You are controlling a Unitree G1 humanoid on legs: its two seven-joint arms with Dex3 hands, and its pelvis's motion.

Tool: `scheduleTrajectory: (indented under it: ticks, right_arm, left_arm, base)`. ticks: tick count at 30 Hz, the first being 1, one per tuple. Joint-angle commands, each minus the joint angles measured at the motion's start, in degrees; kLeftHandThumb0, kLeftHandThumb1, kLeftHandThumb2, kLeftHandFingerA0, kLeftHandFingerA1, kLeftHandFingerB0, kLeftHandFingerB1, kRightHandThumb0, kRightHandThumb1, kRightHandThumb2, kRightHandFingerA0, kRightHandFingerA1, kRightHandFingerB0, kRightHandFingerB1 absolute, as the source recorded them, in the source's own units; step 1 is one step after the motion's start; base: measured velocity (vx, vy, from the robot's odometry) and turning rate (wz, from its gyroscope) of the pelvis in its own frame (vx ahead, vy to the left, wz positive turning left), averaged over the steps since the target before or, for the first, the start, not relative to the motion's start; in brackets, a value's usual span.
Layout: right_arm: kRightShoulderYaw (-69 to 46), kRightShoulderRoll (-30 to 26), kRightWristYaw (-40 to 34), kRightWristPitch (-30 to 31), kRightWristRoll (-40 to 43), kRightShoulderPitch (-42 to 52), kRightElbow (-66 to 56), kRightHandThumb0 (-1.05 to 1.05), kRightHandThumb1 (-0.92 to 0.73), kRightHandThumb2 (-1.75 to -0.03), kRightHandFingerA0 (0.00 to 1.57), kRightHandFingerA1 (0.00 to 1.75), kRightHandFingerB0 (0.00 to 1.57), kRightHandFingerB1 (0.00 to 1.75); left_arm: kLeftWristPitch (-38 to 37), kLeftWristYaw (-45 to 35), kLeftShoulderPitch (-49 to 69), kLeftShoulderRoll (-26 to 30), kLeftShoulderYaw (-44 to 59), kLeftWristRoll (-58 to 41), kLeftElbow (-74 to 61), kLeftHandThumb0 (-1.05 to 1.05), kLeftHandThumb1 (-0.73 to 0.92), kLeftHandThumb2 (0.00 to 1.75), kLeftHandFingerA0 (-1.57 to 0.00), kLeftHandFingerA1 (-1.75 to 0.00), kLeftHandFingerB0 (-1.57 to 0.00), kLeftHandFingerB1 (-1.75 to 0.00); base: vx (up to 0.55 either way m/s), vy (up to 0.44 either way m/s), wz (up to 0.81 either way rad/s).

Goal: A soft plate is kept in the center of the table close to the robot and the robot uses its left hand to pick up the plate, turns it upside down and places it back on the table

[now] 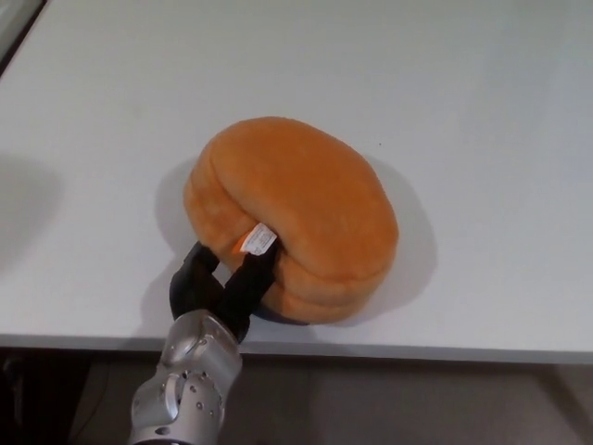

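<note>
Left hand (222, 283) is gripping the orange plush plate (292, 218) at its near-left rim, black fingers (248, 278) closed around the edge beside a small white tag (258, 238). Plate is sitting tilted, domed side up, near the table's (482, 111) front edge. Right hand is showing nowhere.
</note>
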Motion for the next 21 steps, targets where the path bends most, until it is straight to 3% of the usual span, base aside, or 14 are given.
scheduleTrajectory:
  ticks: [1, 3, 4, 5, 6, 9, 10, 11, 13, 14, 15, 17, 18, 21]
  right_arm:
    - [-0.76, -2.79, 0.84, 0.89, 0.45, -0.32, -1.52, -0.70, -0.79, -0.65, 0.52, 0.45, 0.34, 0.33]
    - [-0.64, -2.75, 1.03, 1.02, 0.49, -0.24, -1.40, -0.72, -0.78, -0.64, 0.53, 0.45, 0.35, 0.33]
    - [-0.63, -2.77, 1.00, 0.99, 0.40, -0.16, -1.37, -0.74, -0.65, -1.01, 0.47, 0.57, 0.28, 0.48]
    - [-0.67, -2.80, 0.88, 1.07, 0.32, 0.00, -1.54, -0.73, -0.64, -1.01, 0.44, 0.56, 0.26, 0.48]
    - [-0.79, -2.88, 0.56, 0.90, -0.01, 0.19, -1.66, -0.72, -0.79, -0.64, 0.53, 0.45, 0.35, 0.33]
    - [-0.95, -3.00, 0.45, 0.88, -0.08, 0.29, -1.49, -0.71, -0.79, -0.65, 0.52, 0.44, 0.34, 0.33]
    - [-0.91, -3.04, 0.60, 1.07, 0.03, 0.21, -1.40, -0.71, -0.63, -1.00, 0.43, 0.57, 0.27, 0.48]
    - [-0.84, -3.03, 0.65, 1.08, 0.02, 0.07, -1.29, -0.72, -0.79, -0.65, 0.54, 0.46, 0.35, 0.33]
    - [-0.75, -2.92, 0.57, 1.04, -0.04, 0.04, -1.47, -0.70, -0.78, -0.64, 0.57, 0.47, 0.36, 0.34]
    - [-0.69, -2.84, 0.85, 1.19, 0.31, -0.04, -1.48, -0.73, -0.66, -1.00, 0.51, 0.57, 0.29, 0.48]
    - [-0.69, -2.78, 1.13, 1.14, 0.63, -0.18, -1.20, -0.73, -0.66, -1.00, 0.51, 0.57, 0.29, 0.48]
    - [-0.72, -2.67, 1.73, 1.03, 1.33, -0.39, -0.80, -0.67, -0.65, -0.99, 0.50, 0.58, 0.28, 0.48]
    - [-0.73, -2.61, 2.18, 0.97, 1.78, -0.62, -0.39, -0.61, -0.78, -0.64, 0.56, 0.45, 0.34, 0.32]
    - [-0.64, -2.43, 2.54, 1.01, 2.16, -0.97, -0.23, -0.68, -0.79, -0.64, 0.56, 0.46, 0.33, 0.32]
  left_arm:
    - [6.58, 18.67, 1.73, -24.53, 5.93, -12.41, 4.52, -0.13, 0.62, 0.70, -0.91, -1.75, -0.17, -0.41]
    - [6.73, 18.72, 2.39, -24.93, 5.10, -12.27, 4.72, -0.13, 0.63, 0.69, -0.91, -1.75, -0.17, -0.42]
    - [7.18, 18.76, 2.48, -24.89, 4.61, -12.44, 4.95, -0.16, 0.63, 0.67, -0.91, -1.75, -0.17, -0.42]
    - [7.32, 18.44, 2.55, -25.01, 4.23, -12.51, 5.15, -0.15, 0.64, 0.69, -0.93, -1.75, -0.16, -0.40]
    - [7.87, 17.82, 2.53, -25.25, 3.48, -12.68, 5.49, -0.14, 0.65, 0.70, -0.98, -1.75, -0.13, -0.39]
    - [8.26, 17.67, 2.39, -25.48, 2.04, -13.11, 5.92, -0.13, 0.64, 0.70, -0.98, -1.75, -0.13, -0.39]
    - [8.09, 17.87, 2.32, -25.80, 1.72, -13.15, 5.89, -0.13, 0.65, 0.70, -0.98, -1.75, -0.13, -0.38]
    - [7.99, 18.29, 2.11, -26.29, 1.22, -13.32, 5.82, -0.13, 0.66, 0.70, -0.97, -1.75, -0.12, -0.36]
    - [8.33, 18.79, 1.70, -26.43, 0.31, -13.58, 5.80, -0.17, 0.68, 0.64, -0.92, -1.75, -0.14, -0.33]
    - [8.82, 19.08, 1.11, -26.57, -0.25, -13.74, 6.01, -0.14, 0.65, 0.68, -0.95, -1.75, -0.12, -0.35]
    - [9.00, 19.36, 0.62, -26.77, -0.47, -14.16, 6.31, -0.14, 0.65, 0.68, -0.95, -1.75, -0.12, -0.35]
    - [9.42, 19.30, 0.34, -26.79, -1.23, -14.50, 6.51, -0.15, 0.65, 0.68, -0.96, -1.75, -0.11, -0.35]
    - [9.49, 19.19, 0.30, -27.01, -1.83, -14.59, 6.55, -0.18, 0.67, 0.65, -0.91, -1.75, -0.12, -0.33]
    - [10.33, 19.32, -1.08, -27.59, -3.68, -14.63, 7.66, -0.20, 0.68, 0.64, -0.93, -1.75, -0.13, -0.36]
  base:
    - [0.00, 0.000, 0.00]
    - [0.00, 0.000, 0.00]
    - [0.00, 0.000, 0.00]
    - [0.00, 0.000, 0.00]
    - [0.00, 0.000, 0.00]
    - [0.00, 0.000, 0.00]
    - [0.00, 0.000, 0.00]
    - [0.00, 0.000, 0.00]
    - [0.00, 0.000, 0.00]
    - [0.00, 0.000, 0.00]
    - [0.00, 0.000, 0.00]
    - [0.00, 0.000, 0.00]
    - [0.00, 0.000, 0.00]
    - [0.00, 0.000, 0.00]
